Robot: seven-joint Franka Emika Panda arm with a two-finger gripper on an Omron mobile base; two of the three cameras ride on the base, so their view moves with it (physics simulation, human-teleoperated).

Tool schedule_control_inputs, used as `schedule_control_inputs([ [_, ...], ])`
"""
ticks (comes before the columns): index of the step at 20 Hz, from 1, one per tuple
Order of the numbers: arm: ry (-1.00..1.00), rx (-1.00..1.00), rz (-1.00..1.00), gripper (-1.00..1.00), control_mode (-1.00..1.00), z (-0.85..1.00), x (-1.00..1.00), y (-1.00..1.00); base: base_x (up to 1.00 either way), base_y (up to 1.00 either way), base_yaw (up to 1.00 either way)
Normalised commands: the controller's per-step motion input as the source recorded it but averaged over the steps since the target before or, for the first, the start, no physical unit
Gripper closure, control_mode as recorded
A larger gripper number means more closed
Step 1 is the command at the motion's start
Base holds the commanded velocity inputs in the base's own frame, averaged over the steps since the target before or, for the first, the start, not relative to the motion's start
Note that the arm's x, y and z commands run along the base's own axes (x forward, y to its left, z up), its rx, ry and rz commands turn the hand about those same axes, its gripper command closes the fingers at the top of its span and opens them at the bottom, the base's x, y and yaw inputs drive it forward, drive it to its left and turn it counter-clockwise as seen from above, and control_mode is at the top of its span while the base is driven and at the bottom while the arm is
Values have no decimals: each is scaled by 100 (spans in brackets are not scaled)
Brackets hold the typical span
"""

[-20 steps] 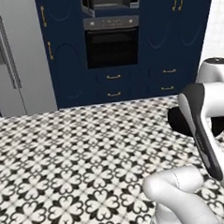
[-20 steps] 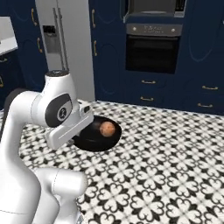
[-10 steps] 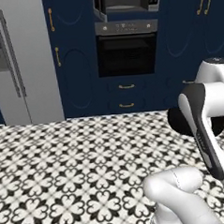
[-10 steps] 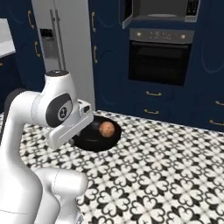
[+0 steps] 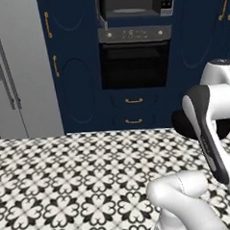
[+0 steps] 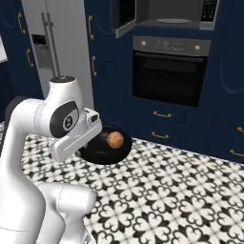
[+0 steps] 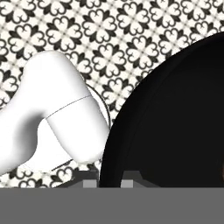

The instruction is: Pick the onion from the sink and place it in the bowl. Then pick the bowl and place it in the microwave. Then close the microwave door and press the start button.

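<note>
The bowl (image 6: 106, 148) is carried in the air above the black-and-white patterned floor (image 6: 181, 190), held level at the end of the arm. The onion (image 6: 115, 139) lies inside the bowl, toward its far side, resting on the inner surface. In the hand view the gripper (image 7: 109, 181) has its jaws set narrow on the rim of the bowl (image 7: 175, 118), one fingertip on each side of the rim's edge; the bowl's dark body covers the right part of that view, with the floor beneath.

In the left base view a part of the bowl (image 5: 181, 125) shows behind the arm's forearm, in front of the dark blue cabinets (image 5: 75, 66).

The microwave (image 6: 176, 14) sits in the cabinet wall above the oven (image 6: 169, 71), well apart from the bowl and higher than it. The microwave door (image 6: 123, 16) stands open, swung out to the left of the cavity. The turntable plate (image 5: 129, 11) lies bare within the cavity. A grey refrigerator (image 5: 18, 70) stands left of the cabinets.
</note>
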Motion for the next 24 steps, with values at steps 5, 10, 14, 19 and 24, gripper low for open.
schedule_control_inputs([
  [5, 0, 0, 0, 100, 100, 0, 0, 0, 58, -51, 14],
  [10, 0, 0, 0, 100, 100, 0, 0, 0, 76, -40, 8],
  [14, 0, 0, 0, 100, 100, 0, 0, 0, 85, -38, 9],
  [19, 0, 0, 0, 100, 100, 0, 0, 0, 91, -31, 10],
  [24, 0, 0, 0, 100, 100, 0, 0, 0, 86, -35, 10],
])
